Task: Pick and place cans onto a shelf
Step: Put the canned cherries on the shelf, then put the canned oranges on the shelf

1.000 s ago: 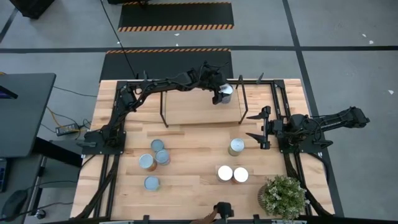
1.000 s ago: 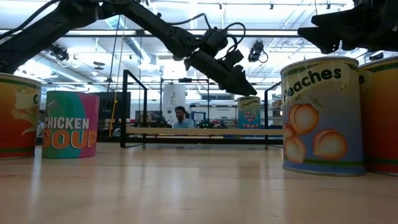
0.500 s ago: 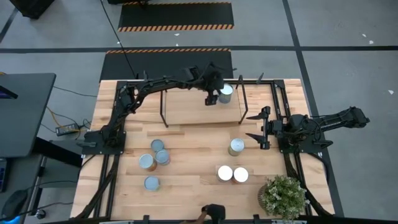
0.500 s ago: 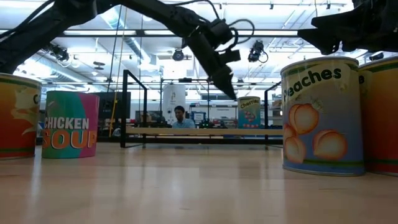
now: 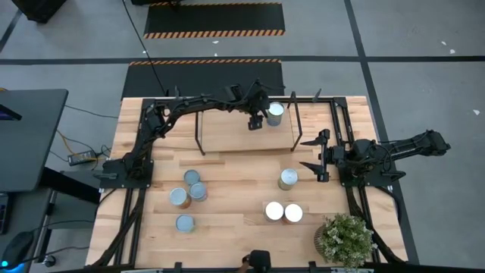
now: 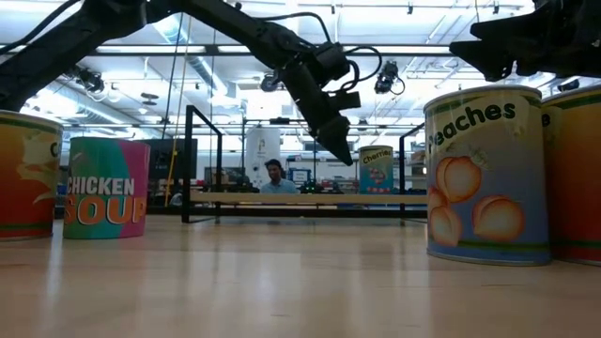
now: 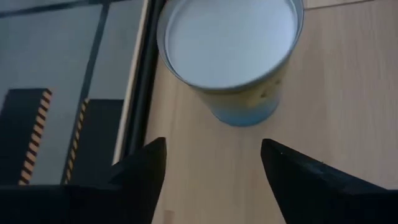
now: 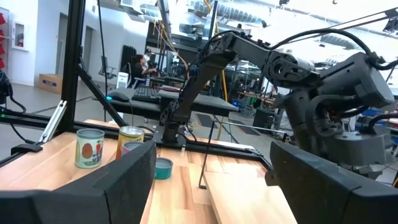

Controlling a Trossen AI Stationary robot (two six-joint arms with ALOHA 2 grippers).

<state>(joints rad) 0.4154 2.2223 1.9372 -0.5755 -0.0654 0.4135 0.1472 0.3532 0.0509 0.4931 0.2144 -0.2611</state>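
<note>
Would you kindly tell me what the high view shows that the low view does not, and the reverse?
Only the high view shows the potted plant, the round can tops and the whole table. Only the low view shows can labels, on the Peaches can and the Chicken Soup can, and a person beyond the table. Both show the left hand above the shelf, beside the can on the shelf.

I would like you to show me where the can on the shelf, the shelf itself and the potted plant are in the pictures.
can on the shelf [image 5: 276, 111]: high view, on its round pale top.
shelf [image 5: 227, 130]: high view, on bare wood of its board.
potted plant [image 5: 345, 239]: high view, on its green leaves.
</note>
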